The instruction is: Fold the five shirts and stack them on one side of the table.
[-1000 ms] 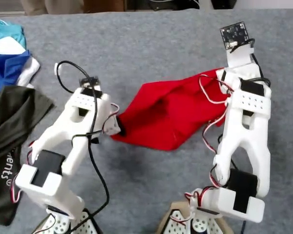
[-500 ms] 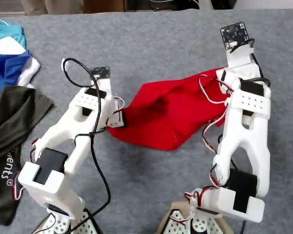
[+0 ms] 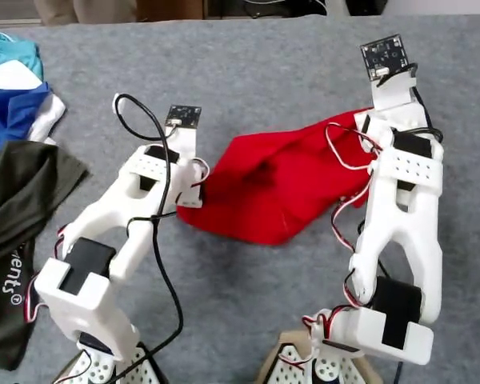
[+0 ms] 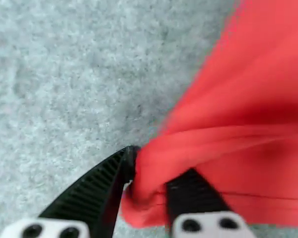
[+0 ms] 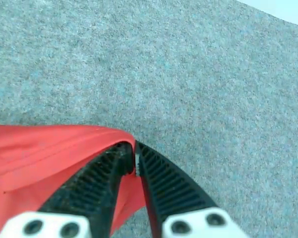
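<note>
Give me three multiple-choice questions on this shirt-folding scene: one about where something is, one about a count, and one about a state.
1. Where does the pile of other shirts lie?
A. Between the arms
B. At the table edge beside the left arm
C. Beside the right arm

2. How many grippers hold the red shirt?
A. None
B. One
C. Two

3. How is the red shirt?
A. Folded square
B. Rumpled between the arms
C. Stacked on the pile

Answers: 1 B, the high view shows it outside the left arm. 2 C, the left gripper and right gripper each have jaws shut on red cloth. 3 B, it lies creased, unfolded.
</note>
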Motion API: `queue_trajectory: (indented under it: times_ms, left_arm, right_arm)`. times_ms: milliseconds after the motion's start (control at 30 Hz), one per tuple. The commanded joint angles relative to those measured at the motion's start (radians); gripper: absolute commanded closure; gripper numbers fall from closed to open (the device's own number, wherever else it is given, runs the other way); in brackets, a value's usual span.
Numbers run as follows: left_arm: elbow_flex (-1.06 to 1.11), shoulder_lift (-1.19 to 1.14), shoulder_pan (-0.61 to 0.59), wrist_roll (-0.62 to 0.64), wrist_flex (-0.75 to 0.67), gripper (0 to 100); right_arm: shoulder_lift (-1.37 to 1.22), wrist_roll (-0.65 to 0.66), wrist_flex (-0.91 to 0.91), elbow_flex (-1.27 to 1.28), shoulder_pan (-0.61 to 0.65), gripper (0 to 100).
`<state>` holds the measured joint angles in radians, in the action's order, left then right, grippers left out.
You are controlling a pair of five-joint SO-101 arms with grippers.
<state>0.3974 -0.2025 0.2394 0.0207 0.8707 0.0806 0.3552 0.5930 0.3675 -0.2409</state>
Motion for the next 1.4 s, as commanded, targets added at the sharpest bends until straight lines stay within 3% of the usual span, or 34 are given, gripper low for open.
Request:
queue_trajectory:
  times_ms: [0, 100, 233, 433, 633, 800, 1100, 1367]
  left_arm:
    - [-0.023, -0.001, 0.0, -0.008, 0.008, 98]
    - [-0.055, 0.002, 0.0, -0.006, 0.054, 98]
    - [-0.235, 0.002, -0.012, -0.006, 0.25, 98]
    - [-0.698, 0.002, -0.04, -0.012, 0.54, 98]
    - [-1.211, -0.002, -0.02, -0.101, 0.822, 98]
    - [-1.459, 0.025, -0.005, -0.117, 0.89, 98]
    - [-1.447, 0.346, 0.043, -0.118, 0.89, 98]
    - [-1.119, 0.727, 0.077, -0.118, 0.89, 98]
  right_arm:
    - [0.002, -0.012, -0.025, -0.004, -0.012, 99.3]
    - [0.002, -0.012, -0.025, -0.005, -0.012, 99.3]
    - [0.019, -0.009, 0.003, -0.015, -0.012, 99.3]
    - [0.131, -0.008, 0.051, -0.048, 0.013, 99.3]
    - [0.294, -0.006, 0.118, -0.157, 0.084, 99.3]
    - [0.42, -0.009, 0.229, -0.314, 0.091, 99.3]
    - [0.605, -0.008, 0.446, -0.596, 0.084, 99.3]
    - [0.697, -0.008, 0.575, -0.805, 0.082, 99.3]
